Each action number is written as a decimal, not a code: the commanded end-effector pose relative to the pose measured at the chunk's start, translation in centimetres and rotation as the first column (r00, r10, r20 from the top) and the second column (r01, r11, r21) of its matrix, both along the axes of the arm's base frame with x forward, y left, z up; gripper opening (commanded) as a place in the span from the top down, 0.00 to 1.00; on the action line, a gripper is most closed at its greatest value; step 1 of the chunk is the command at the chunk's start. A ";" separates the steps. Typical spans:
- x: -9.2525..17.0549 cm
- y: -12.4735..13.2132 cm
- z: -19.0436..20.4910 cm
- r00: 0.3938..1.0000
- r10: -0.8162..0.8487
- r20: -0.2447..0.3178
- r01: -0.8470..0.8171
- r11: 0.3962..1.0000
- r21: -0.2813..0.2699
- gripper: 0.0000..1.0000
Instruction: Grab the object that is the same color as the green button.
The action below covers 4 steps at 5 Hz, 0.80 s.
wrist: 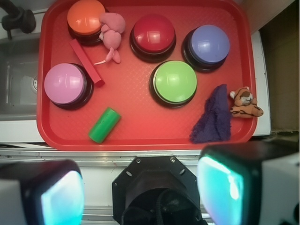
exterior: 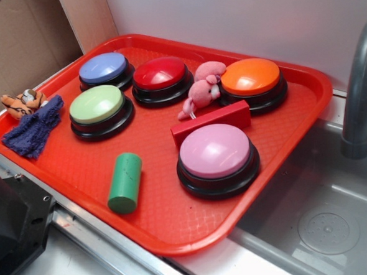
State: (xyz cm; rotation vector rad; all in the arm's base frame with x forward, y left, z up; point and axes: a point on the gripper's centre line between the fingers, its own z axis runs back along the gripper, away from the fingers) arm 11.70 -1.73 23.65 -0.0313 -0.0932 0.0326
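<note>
Nothing of the grasp is done yet: the green cylinder block (exterior: 125, 183) lies untouched on its side at the near part of the red tray (exterior: 170, 228), with the whole approach, descent and pinch left to do. In the exterior view, going left to right, the light-green button (exterior: 98, 104) comes first, then the cylinder below and right of it, then the red rectangular block (exterior: 210, 123) and pink button (exterior: 216, 151). The cylinder's long axis runs diagonally across the tray, its far end pointing roughly toward the red button. The pincer (wrist: 140, 187) appears spread wide and empty above the desk edge, though its fingers are blurred.
</note>
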 end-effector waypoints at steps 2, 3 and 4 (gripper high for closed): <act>0.0 -1.2 -1.9 0.995 0.096 0.023 -0.095 0.995 -0.038 0.00; 0.1 -2.2 -4.4 0.981 0.191 0.033 -0.189 0.981 -0.046 0.00; 0.3 -3.1 -7.3 0.955 0.294 0.033 -0.292 0.955 -0.059 0.00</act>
